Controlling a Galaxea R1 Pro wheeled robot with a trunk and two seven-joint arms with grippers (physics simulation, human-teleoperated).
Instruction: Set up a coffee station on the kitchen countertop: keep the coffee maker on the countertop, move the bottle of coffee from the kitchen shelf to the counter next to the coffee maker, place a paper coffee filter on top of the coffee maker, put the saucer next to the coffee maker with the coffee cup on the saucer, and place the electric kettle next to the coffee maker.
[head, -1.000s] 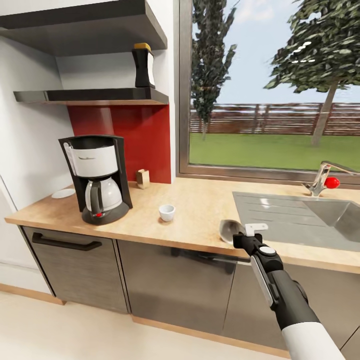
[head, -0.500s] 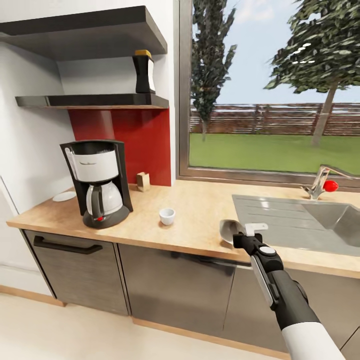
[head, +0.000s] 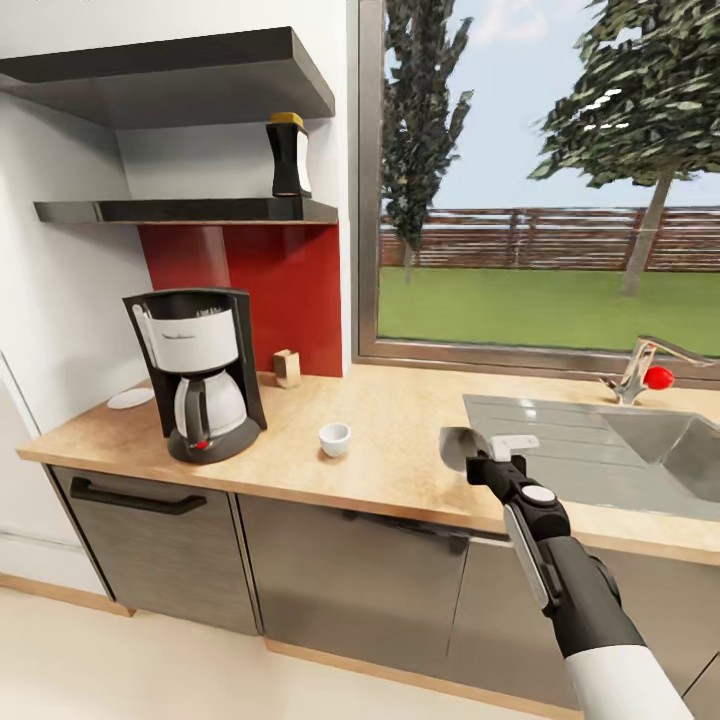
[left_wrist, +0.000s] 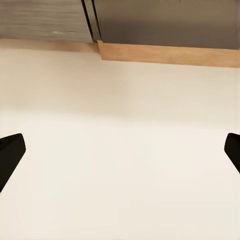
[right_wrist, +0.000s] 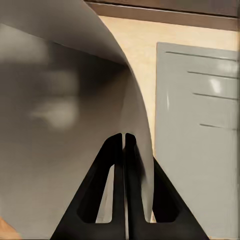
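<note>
The black coffee maker stands at the left of the kitchen countertop. Behind it to the left lies the white saucer, and the white coffee cup sits to its right. On the lower kitchen shelf stands the bottle of coffee. My right gripper is shut on the edge of the paper coffee filter, held over the counter's front beside the sink. My left gripper is open above the floor. The electric kettle is out of view.
A steel sink with a tap takes up the counter's right part. A small wooden box stands against the red backsplash. Grey cabinet fronts run below, and a second black shelf hangs above.
The whole picture has slid slightly down, so the camera has moved. My right gripper with the filter is a little higher and farther over the counter.
</note>
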